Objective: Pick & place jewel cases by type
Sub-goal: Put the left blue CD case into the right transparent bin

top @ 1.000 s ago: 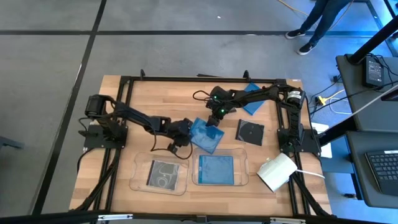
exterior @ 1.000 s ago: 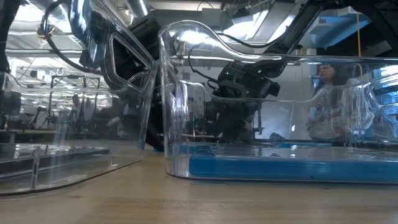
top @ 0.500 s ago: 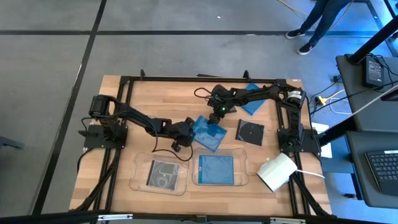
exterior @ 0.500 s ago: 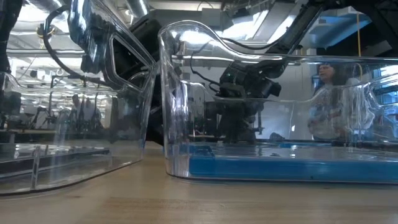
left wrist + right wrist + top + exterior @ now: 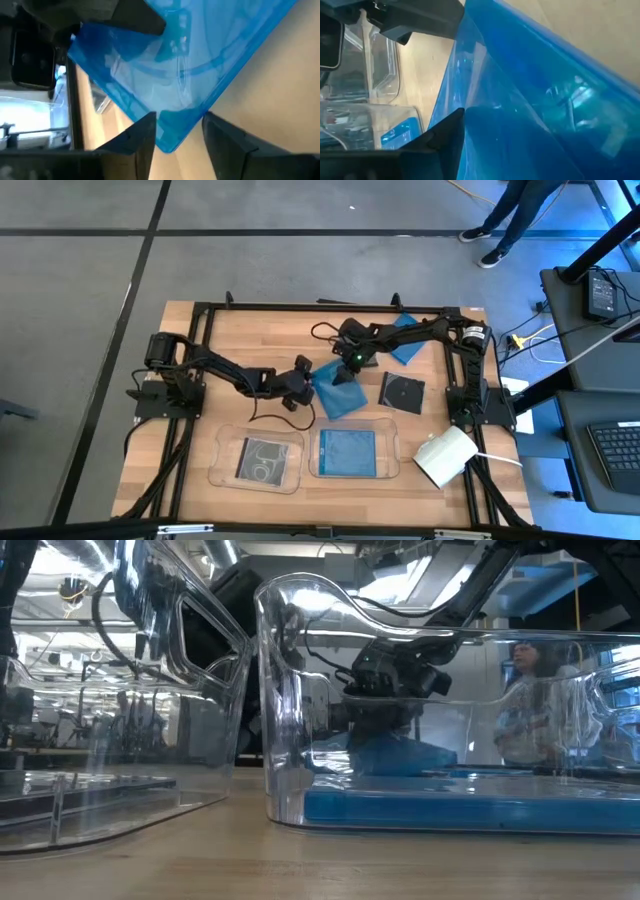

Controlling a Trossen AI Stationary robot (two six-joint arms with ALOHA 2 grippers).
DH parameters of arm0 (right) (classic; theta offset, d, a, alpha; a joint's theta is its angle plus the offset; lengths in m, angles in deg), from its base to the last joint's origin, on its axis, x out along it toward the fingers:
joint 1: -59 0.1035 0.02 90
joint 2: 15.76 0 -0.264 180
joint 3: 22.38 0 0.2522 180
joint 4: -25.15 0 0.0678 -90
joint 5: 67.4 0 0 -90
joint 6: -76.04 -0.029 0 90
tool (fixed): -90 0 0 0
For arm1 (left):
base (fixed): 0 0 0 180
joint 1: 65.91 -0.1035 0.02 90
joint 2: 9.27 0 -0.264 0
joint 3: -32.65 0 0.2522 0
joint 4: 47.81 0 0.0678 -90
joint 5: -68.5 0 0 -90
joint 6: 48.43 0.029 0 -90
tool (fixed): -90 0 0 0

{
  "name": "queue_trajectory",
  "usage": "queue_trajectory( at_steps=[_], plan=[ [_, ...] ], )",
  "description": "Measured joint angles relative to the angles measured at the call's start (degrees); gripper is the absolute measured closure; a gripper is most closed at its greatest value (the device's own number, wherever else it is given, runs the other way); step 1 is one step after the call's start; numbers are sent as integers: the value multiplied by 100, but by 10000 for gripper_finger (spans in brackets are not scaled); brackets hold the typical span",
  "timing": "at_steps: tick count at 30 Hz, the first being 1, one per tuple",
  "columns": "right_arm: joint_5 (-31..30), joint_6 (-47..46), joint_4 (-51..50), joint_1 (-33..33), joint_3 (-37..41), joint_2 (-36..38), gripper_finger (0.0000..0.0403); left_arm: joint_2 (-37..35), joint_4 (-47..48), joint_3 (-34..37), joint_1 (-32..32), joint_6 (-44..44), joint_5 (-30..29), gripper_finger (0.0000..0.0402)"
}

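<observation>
A: Where do the two hands meet?

B: Over the middle of the wooden tabletop (image 5: 190, 330). The left hand (image 5: 303, 377) and the right hand (image 5: 345, 370) both sit at one translucent blue square plastic jewel case (image 5: 336, 394), from opposite sides. In the left wrist view the left hand's fingers (image 5: 142, 137) straddle a corner of that case, so it grips the blue case. In the right wrist view only one dark finger (image 5: 447, 132) of the right hand shows against the blue plastic, and I cannot tell whether it is clamped.

A: What lies around it?

B: Just beside it, toward the right arm's base, a black square jewel case showing a round disc (image 5: 401, 391) lies flat. A second blue jewel case (image 5: 408, 343) lies under the right arm near the far edge. At the near edge two clear shallow rounded-corner trays stand side by side: the left tray (image 5: 222, 463) holds a dark case with a disc (image 5: 262, 458), the right tray (image 5: 385, 442) holds a flat blue case (image 5: 347, 450) (seen low through the tray wall in the low view).

A: Open room?

B: Bare wood lies between the held case and the trays, and more on the left half. A white box-like object (image 5: 444, 456) sits at the near right corner; a black metal frame (image 5: 300, 307) runs along the table's edges
</observation>
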Motion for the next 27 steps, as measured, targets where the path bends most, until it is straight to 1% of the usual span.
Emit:
queue_trajectory(
  at_steps=[4,7,11,16,18,22,25,27],
  plan=[
    [-44,65,43,4,0,-1,204,-2,120,-4,-3,-70,186,247],
    [-53,287,97,-4,0,-9,204,-13,221,-15,0,-256,169,247],
    [-96,308,261,-4,0,-14,204,-13,306,-17,2,-435,169,247],
    [-220,9,436,-7,2,-19,204,-15,363,-17,6,-452,98,247],
    [-302,-3,435,-7,2,-19,204,-15,384,-17,4,-460,60,247],
    [-266,98,482,-11,0,-19,204,-17,386,-17,-17,-674,23,247],
    [-241,126,543,-11,0,-19,212,-19,425,-17,-49,-935,-12,247],
    [-233,124,562,-13,0,-12,224,-20,435,-17,-67,-1071,-18,247]
  ],
)
